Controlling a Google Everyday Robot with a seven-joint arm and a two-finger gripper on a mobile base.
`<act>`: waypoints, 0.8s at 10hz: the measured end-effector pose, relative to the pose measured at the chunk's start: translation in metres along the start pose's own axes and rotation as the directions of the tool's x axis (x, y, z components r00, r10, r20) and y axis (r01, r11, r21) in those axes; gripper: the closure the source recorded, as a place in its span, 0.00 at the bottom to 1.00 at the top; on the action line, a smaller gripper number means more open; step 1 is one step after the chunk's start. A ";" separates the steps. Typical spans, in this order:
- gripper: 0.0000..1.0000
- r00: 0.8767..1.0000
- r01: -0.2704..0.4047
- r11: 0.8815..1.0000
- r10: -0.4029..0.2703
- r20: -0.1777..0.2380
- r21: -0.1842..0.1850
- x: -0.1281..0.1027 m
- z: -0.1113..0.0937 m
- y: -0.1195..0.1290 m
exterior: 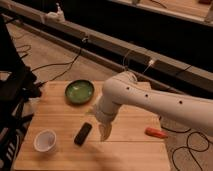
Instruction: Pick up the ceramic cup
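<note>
The ceramic cup [46, 140], small, white and round, stands upright near the front left corner of the wooden table [130, 150]. My gripper [104, 132] hangs at the end of the white arm [150, 102] over the middle of the table, just right of the black phone [83, 134]. The gripper is well to the right of the cup and not touching it.
A shallow green bowl [79, 91] sits at the back left of the table. An orange object [156, 132] lies at the right side. A dark chair or stand [12, 100] is left of the table. Cables run over the floor behind.
</note>
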 end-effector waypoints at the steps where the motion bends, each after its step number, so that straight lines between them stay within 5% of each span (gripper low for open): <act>1: 0.20 1.000 -0.001 1.000 0.001 0.000 0.000 0.000 0.000 0.000; 5: 0.20 0.996 -0.063 0.998 0.061 -0.065 -0.024 0.039 -0.004 0.019; 8: 0.20 0.998 0.002 1.000 -0.004 -0.063 -0.031 0.030 0.009 -0.011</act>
